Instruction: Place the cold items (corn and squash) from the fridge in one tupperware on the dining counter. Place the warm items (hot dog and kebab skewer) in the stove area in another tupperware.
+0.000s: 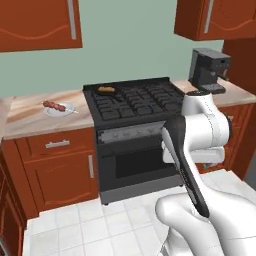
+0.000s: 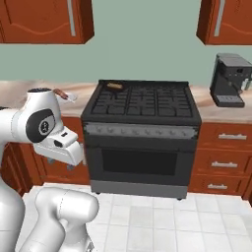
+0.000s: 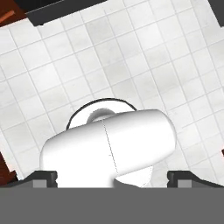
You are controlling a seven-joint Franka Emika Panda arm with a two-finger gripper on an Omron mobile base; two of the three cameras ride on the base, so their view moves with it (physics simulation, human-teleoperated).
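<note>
- Meanwhile, in a rendered kitchen, the robot arm sits folded low in front of the stove, its hand turned down toward the white floor tiles.
- Seen from the hand camera, the claw is spread wide, one dark tip at each side of the view, with nothing between them but the robot's own body and the tiles below.
- On the far left burner lies the hot dog, a small orange-tan shape resting on what looks like a dark pan; its long axis appears to run left to right along the back of the stove, though it is too small to be sure.
- Left of the stove, on the marbled counter, the skewer of dark red chunks lies across a white plate, its stick pointing right toward the stove.
- Judged from these views, both warm items lie up and ahead of the claw and well apart from it, so the coming move likely calls for raising the hand from the floor and reaching forward and left.
- At the far right of the counter stands a black coffee machine.
- No brand, label or writing can be read anywhere.
</note>
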